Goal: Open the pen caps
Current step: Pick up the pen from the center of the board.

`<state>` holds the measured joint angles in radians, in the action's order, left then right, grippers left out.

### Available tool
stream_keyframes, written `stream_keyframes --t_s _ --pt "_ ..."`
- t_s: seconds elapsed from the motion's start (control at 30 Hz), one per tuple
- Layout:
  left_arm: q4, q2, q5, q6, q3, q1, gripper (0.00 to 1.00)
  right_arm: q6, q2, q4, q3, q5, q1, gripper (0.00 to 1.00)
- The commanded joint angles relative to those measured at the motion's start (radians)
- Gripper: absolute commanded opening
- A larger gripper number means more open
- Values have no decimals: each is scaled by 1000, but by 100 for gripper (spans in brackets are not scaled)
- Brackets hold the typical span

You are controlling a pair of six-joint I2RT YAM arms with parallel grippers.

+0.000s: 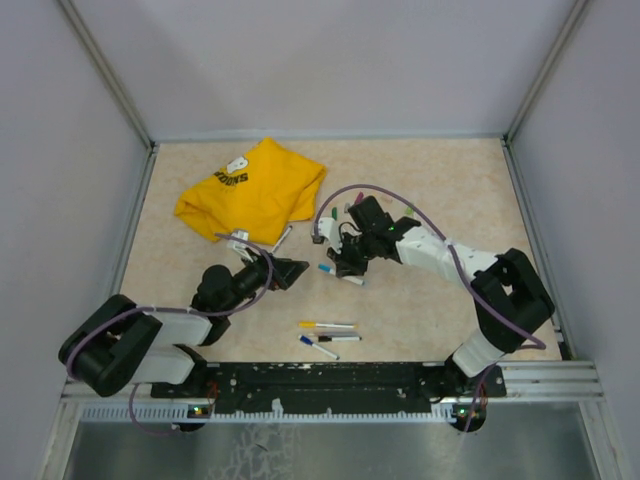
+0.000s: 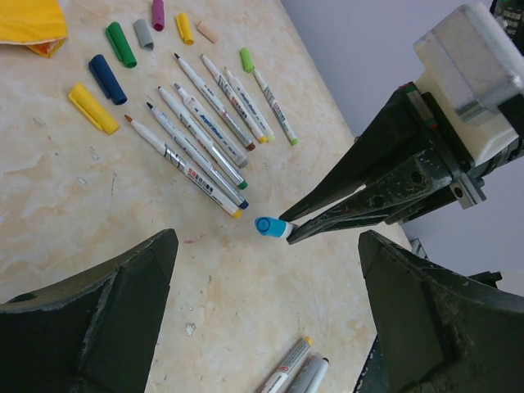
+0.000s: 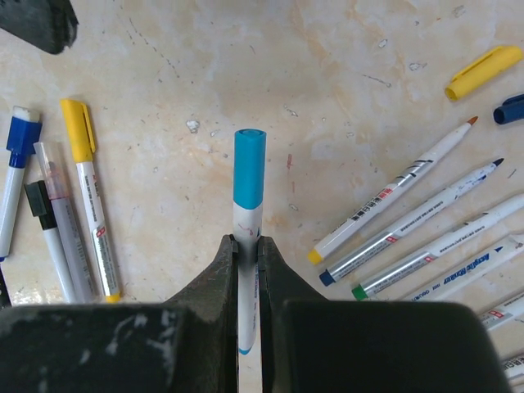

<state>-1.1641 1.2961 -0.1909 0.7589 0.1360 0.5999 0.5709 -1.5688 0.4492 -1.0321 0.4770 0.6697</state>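
The light-blue cap (image 3: 249, 168) sat on its pen (image 3: 248, 231), unopened; the pen was held low over the middle of the table (image 1: 450, 180), the capped end jutting free toward the left arm. The right claw (image 3: 247, 244) was clamped tight on the white barrel just behind the cap, its jaws all but closed around it. The left claw (image 1: 290, 270) stood spread wide and held nothing; in its wrist view its two fingers flanked the capped end without touching it, so the pull itself looked to be the step in hand and not yet begun.

Beyond the held pen, toward the far edge, a row of about seven uncapped pens (image 2: 205, 135) lay side by side with their coloured tips bare; one at the row's outer side seemed to carry a green cap, though I could not tell for sure. Just past them were the loose caps (image 2: 107, 79): yellow, navy, green, grey, magenta, another yellow and a pale one; these lay close to the yellow T-shirt (image 1: 250, 190), heaped at the far-left part of the table.

Near the near edge, roughly midway along it, a small group of capped pens (image 3: 78, 131) waited: yellow, blue and black caps, and perhaps one more pen whose cap was unclear. By this count well over half was done; the pen in hand and that group were left.
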Motion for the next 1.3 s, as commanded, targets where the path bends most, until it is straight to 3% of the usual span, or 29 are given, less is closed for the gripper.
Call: stream_keyframes --t_s 0.0,0.23,0.63,0.9,1.27 --pt "-84 42 4 38 28 6 97 -27 56 -47 4 57 -28 0" --pt "-115 101 57 70 55 36 96 -45 64 -58 9 86 -39 0" --pt "-193 224 273 149 80 147 94 -82 69 -85 14 131 -44 0" --pt "-235 297 378 178 118 225 80 -101 68 -101 20 152 -46 0" --pt "-294 364 403 237 140 256 47 -111 72 -109 22 170 -47 0"
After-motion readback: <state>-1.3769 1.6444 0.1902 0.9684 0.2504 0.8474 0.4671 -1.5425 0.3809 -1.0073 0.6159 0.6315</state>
